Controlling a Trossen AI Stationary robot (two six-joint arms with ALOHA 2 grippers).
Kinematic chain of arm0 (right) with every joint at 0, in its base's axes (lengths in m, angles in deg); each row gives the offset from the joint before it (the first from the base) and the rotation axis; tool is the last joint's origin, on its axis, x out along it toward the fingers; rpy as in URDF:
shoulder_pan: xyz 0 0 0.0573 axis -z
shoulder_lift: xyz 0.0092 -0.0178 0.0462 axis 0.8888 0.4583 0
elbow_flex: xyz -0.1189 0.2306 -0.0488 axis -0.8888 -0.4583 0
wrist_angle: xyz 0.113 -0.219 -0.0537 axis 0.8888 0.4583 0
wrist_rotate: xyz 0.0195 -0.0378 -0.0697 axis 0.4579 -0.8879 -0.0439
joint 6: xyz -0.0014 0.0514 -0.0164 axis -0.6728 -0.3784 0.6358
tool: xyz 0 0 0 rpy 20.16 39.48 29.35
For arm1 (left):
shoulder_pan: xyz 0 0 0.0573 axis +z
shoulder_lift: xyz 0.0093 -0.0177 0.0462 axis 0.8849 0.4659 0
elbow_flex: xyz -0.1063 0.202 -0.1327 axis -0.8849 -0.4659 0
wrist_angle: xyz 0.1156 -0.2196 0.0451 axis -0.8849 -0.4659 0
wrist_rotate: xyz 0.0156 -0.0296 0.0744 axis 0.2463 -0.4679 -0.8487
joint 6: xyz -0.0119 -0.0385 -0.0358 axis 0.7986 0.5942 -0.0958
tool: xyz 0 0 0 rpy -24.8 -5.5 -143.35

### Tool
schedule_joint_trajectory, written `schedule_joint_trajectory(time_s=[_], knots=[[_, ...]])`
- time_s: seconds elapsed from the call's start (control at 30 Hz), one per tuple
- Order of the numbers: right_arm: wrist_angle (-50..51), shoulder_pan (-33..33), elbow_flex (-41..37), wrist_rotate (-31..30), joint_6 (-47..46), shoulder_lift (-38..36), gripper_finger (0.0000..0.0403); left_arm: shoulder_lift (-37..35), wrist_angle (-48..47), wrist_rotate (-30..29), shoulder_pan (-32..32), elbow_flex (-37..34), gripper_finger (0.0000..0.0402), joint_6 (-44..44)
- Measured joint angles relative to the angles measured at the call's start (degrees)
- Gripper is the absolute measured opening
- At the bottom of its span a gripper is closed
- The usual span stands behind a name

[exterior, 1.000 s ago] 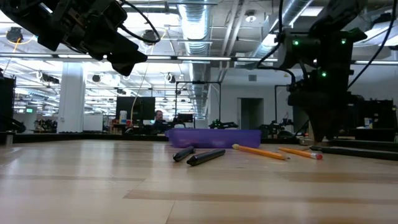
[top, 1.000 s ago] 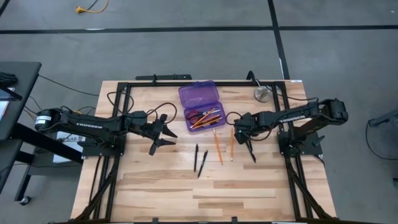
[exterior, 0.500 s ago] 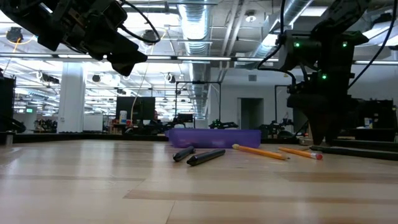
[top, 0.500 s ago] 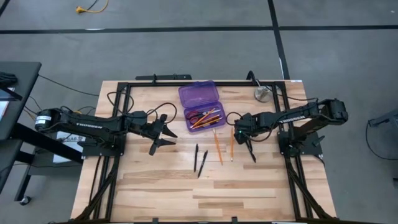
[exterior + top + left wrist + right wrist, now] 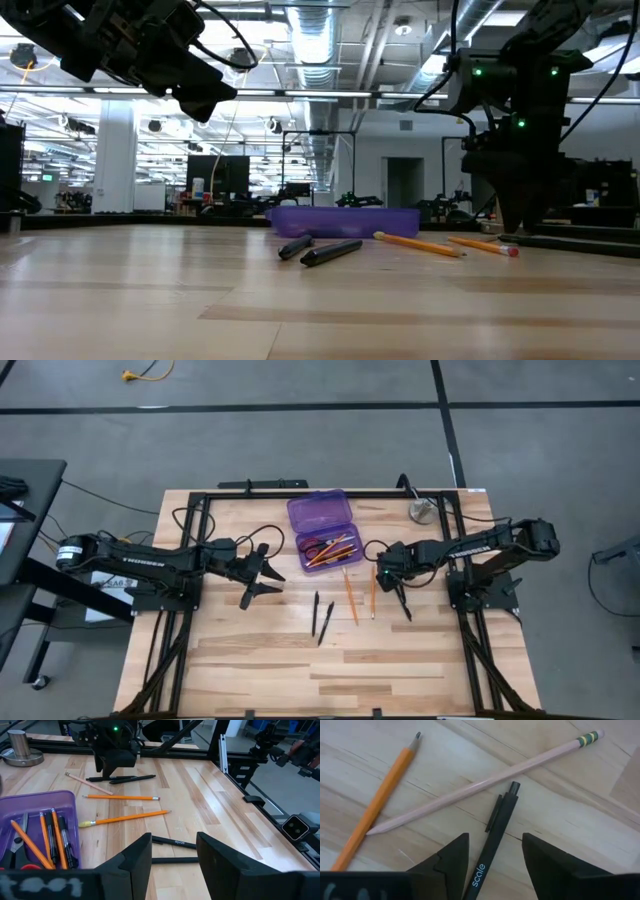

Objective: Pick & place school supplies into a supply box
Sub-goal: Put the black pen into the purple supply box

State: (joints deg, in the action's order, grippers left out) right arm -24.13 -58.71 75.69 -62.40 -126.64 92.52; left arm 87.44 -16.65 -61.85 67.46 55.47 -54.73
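The supply box [image 5: 320, 526], translucent purple, lies open at the table's far middle; its tray [image 5: 40, 827] holds orange pencils, dark pens and red-handled scissors. Two orange pencils [image 5: 351, 596] [image 5: 373, 592] and two black pens [image 5: 320, 620] lie on the wood nearer the front. My right gripper [image 5: 402, 598] points down, open, its fingers on either side of a black pen [image 5: 492, 837] without visibly touching it. A pale pencil [image 5: 485, 782] and an orange pencil [image 5: 377, 805] lie beside that pen. My left gripper [image 5: 262, 576] hangs open above the table, left of the box, empty.
A round grey metal disc [image 5: 422, 511] stands at the far right corner. A black metal frame [image 5: 200, 530] runs around the tabletop edges. Bare wood stretches across the near half of the table [image 5: 330, 670].
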Motion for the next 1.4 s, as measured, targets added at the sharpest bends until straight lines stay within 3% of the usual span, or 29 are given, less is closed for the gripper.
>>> schedule_joint_trajectory(time_s=[1.4], knots=[[-0.72, -2.17, 0.04, -3.86, -2.12, 0.0, 0.0182, 0.0, -0.01, 0.0, -0.03, 0.0, 0.0144, 0.8]])
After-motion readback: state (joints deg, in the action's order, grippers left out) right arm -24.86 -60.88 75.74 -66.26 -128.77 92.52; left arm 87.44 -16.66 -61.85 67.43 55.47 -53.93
